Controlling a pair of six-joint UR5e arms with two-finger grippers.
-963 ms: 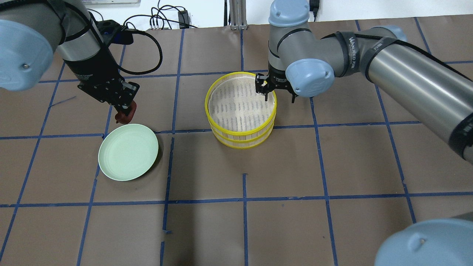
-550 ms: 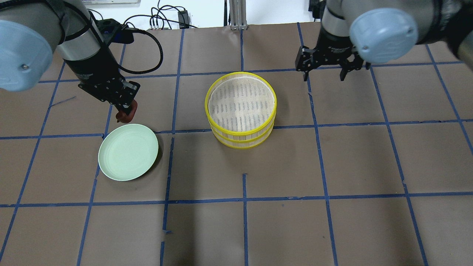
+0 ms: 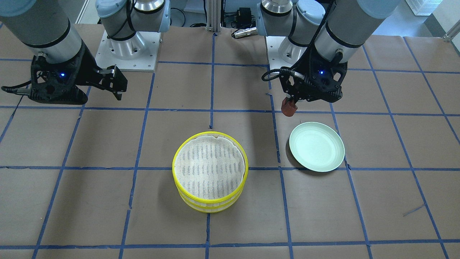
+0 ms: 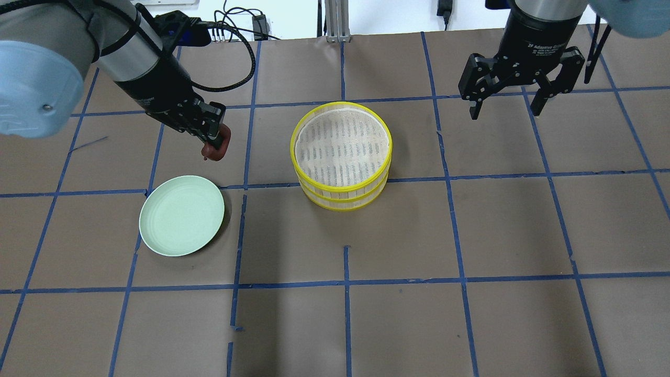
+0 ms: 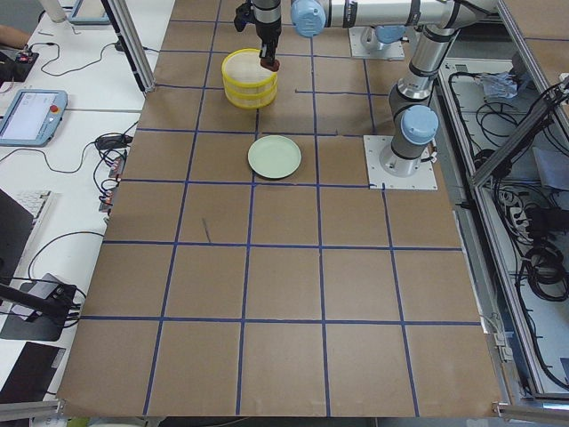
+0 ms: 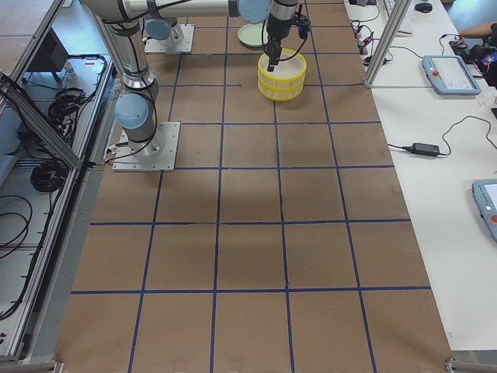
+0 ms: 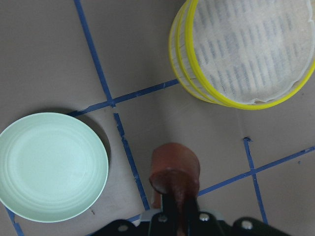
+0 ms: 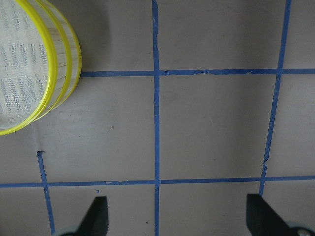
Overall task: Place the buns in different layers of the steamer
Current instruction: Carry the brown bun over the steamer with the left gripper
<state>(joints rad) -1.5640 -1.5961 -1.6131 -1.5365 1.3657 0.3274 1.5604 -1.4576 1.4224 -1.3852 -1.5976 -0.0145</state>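
We hold the reddish-brown bun in our left gripper, whose fingers are clenched on the bun's upper part so that its rounded lower end hangs out below the fingertips. In the left wrist view the bun sits over brown paper, close to a blue tape line, with the pale green plate at lower left and the steamer at upper right. From overhead, the bun lies between the two, just past the plate's far edge and apart from the steamer's left side; it touches neither. The front-facing view shows the bun dangling under the left gripper, raised off the table.

The steamer stands as a stack of two yellow-rimmed tiers near the middle of the table, one tier seated squarely on the other. Its top tier faces up with the off-white mesh cloth spread across it. The plate rests flat on the paper on our left side, well apart from the steamer.

Our right gripper is released, its two fingers spread wide and pointing down. It hovers above the table on the steamer's right, well apart from it. In the right wrist view the right gripper looks onto taped paper, with only the steamer's edge at upper left.
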